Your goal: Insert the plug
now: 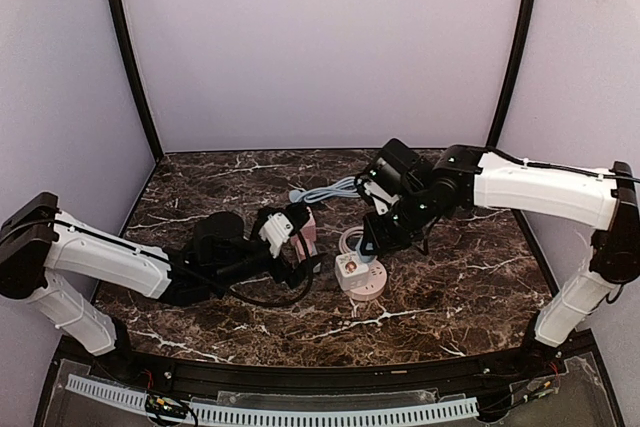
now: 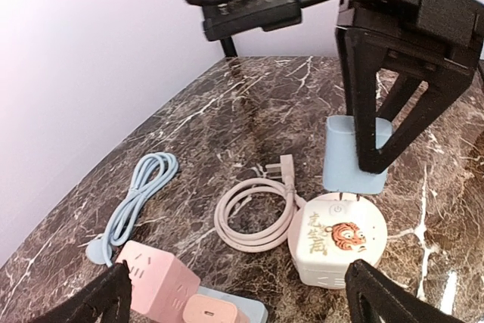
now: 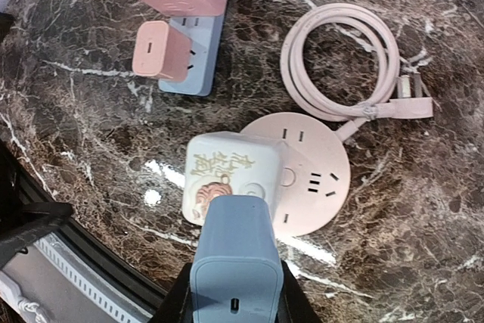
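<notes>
The right gripper [image 3: 234, 302] has its fingers clamped on the two sides of the pale blue rectangular plug block [image 3: 233, 251], held with a small port facing the wrist camera and its prongs out of sight on the far face. It hangs over the round pink socket disc [image 3: 318, 179] on the dark marble tabletop [image 3: 423, 209], close above the white square adapter with the tiger print [image 3: 227, 168], which already sits in the disc's left half. Whether the block touches that adapter or clears it cannot be told. The left gripper [image 2: 236, 285] moves well above the table with its fingers [image 2: 106, 296] spread wide and holding nothing, just beside the pink cube charger [image 2: 151, 274] and the small pink charger [image 3: 160, 51] on the light blue strip [image 3: 198, 66]. The coiled pink cable [image 3: 340, 58] lies loose behind the disc. The step in hand looks like the line-up before insertion. The free slots show on the bare right part of the disc, so the next move likely calls for shifting the block sideways off the white adapter, squaring its prongs to a slot, then pressing straight down. The light disc may slide under that push, so steadying it with the free left fingers could help.
</notes>
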Tool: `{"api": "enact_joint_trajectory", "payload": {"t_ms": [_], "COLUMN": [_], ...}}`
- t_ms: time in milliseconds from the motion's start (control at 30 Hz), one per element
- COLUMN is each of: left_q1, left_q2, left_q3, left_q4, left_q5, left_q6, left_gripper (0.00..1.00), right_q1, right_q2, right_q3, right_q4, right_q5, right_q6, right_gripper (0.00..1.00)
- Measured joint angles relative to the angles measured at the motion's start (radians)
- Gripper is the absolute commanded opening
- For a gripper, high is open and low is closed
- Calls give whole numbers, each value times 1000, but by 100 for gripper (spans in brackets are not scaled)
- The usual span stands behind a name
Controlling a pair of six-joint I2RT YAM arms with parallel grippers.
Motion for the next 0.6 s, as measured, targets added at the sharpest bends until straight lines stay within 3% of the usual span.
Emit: {"api": "enact_joint_trajectory", "payload": {"t_ms": [600], "left_q1": [8], "left_q2": [-74], "left_q3": [-27], "left_q4": [-12], "left_q5": [-105], "left_q6": [-83], "left_gripper": [99], "right_q1": [-75], "right_q2": [55], "right_q3": [10], "right_q4": [-72], "right_q5": [31], "right_q6": [-46], "right_gripper": [0]}}
